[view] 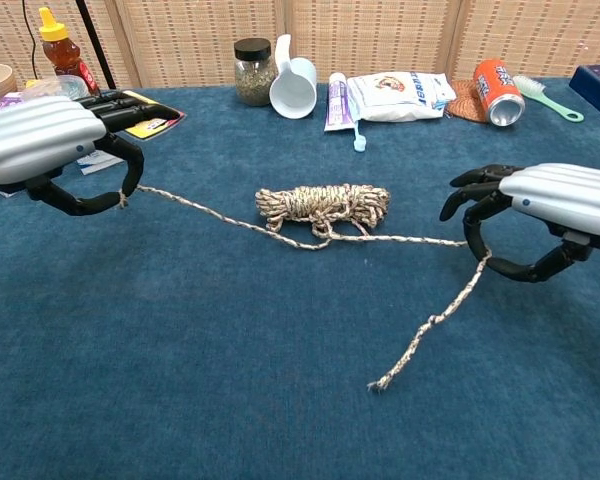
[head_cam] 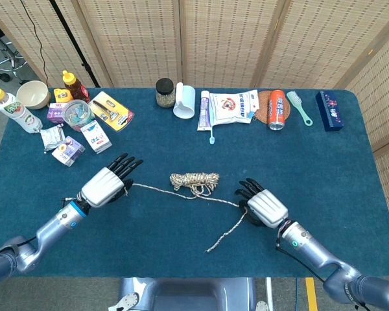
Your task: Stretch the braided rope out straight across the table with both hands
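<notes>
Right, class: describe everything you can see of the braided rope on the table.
The braided rope is thin, speckled beige and brown cord. Most of it lies as a coiled bundle mid-table on the blue cloth. One strand runs to the left hand, which pinches it; another runs to the right hand, which holds it, with a loose frayed tail trailing toward the table's near edge.
</notes>
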You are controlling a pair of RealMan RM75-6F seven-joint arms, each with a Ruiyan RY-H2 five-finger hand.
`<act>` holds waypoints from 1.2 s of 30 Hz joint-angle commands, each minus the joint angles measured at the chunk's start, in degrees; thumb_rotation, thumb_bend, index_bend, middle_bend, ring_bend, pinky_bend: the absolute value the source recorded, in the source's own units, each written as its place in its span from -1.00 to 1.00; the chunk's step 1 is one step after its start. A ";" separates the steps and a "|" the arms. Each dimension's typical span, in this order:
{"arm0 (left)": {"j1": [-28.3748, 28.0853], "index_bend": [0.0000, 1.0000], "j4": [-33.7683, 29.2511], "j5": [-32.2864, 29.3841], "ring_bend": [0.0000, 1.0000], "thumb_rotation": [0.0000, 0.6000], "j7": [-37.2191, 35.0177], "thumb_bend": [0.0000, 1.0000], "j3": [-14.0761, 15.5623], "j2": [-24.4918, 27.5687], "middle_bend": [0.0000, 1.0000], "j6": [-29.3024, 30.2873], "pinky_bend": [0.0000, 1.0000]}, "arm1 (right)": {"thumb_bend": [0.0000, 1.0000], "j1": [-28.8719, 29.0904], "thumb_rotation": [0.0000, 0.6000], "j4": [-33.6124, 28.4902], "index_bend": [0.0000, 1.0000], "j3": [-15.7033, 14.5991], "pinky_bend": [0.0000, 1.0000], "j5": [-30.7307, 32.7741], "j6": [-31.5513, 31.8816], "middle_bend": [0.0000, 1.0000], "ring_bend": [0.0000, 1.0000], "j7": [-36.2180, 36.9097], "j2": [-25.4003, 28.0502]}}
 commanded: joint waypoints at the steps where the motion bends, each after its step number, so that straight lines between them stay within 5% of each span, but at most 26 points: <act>1: 0.69 0.24 -0.22 -0.12 -1.00 1.00 -0.15 -0.02 -0.01 1.07 -0.91 0.60 -1.00 | 0.07 -0.28 1.00 -0.38 0.27 0.49 -1.00 0.65 0.11 -0.55 -0.88 -0.37 0.63; 36: 7.61 0.24 3.80 -6.92 -1.00 1.00 -5.03 0.00 -4.65 8.36 -0.90 2.36 -1.00 | 0.07 -4.19 1.00 -0.17 0.29 3.73 -1.00 5.73 1.47 -0.52 -0.84 -0.86 5.58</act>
